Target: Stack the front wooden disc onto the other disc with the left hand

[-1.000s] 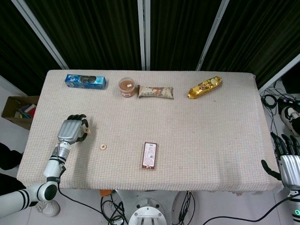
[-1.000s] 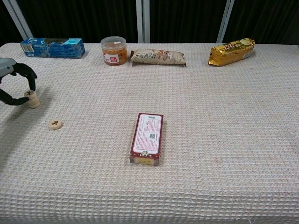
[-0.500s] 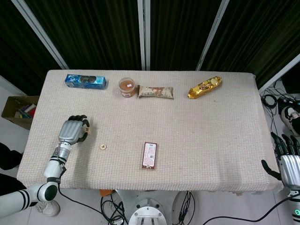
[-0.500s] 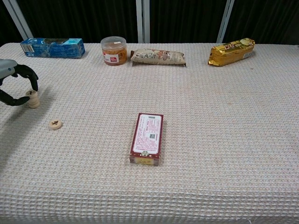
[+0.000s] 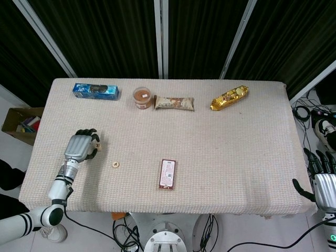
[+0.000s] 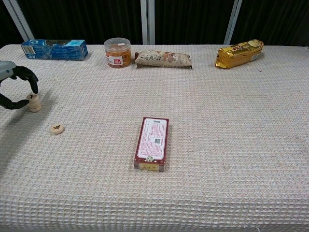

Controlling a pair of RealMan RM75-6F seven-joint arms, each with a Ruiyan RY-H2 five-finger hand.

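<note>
chest view: left hand (image 6: 14, 89) curled (fingers (image 6: 32, 86) by stacked discs (image 6: 34, 103)).

We see our left hand (image 5: 80, 146) with a silver-grey metal back and black fingers (image 6: 30, 76), on a slim silver wrist of ringed segments. Behind it the forearm widens into a white shell with a black joint band. Our right hand (image 5: 321, 181) shows the same silver back and dark fingers, with a green light below it.
</note>
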